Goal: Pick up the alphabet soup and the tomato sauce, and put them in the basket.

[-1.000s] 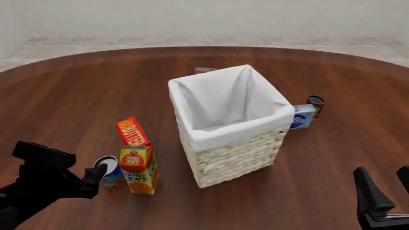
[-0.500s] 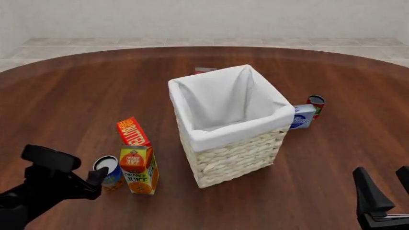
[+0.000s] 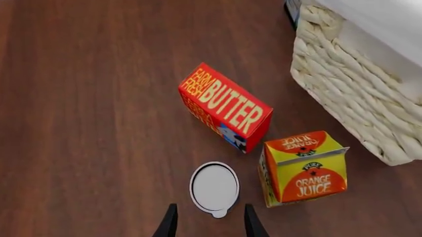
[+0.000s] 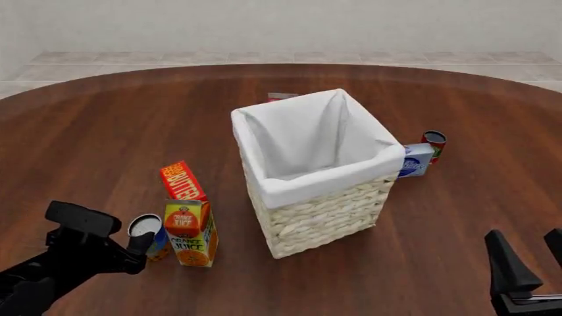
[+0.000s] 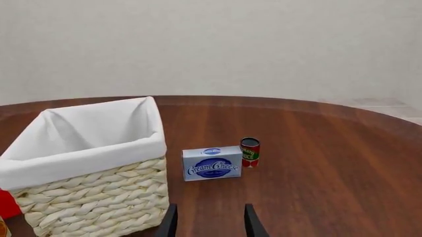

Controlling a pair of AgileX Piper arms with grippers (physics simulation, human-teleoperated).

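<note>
The alphabet soup [image 4: 147, 228] is a small can with a pale top [image 3: 214, 187], standing just left of the orange juice carton. My left gripper [image 4: 138, 249] is open and hovers on the near side of the can. In the left wrist view the can sits just ahead of the gap between the spread fingers of the left gripper [image 3: 209, 226]. The tomato sauce [image 4: 433, 144], a red can with a dark top [image 5: 250, 151], stands to the right of the basket [image 4: 325, 217]. My right gripper [image 4: 531, 260] is open at the near right edge, far from the sauce, with nothing in the right gripper [image 5: 209, 224].
A red butter box [image 4: 183, 180] and an orange juice carton [image 4: 191, 232] crowd the soup's right and far sides. A blue-and-white cream cheese box [image 4: 416, 160] lies between the basket and the tomato sauce. A small item [image 4: 281, 96] shows behind the basket.
My left gripper has dropped lower and shifted right, closing in on the alphabet soup can. The right arm and all the objects have stayed put.
</note>
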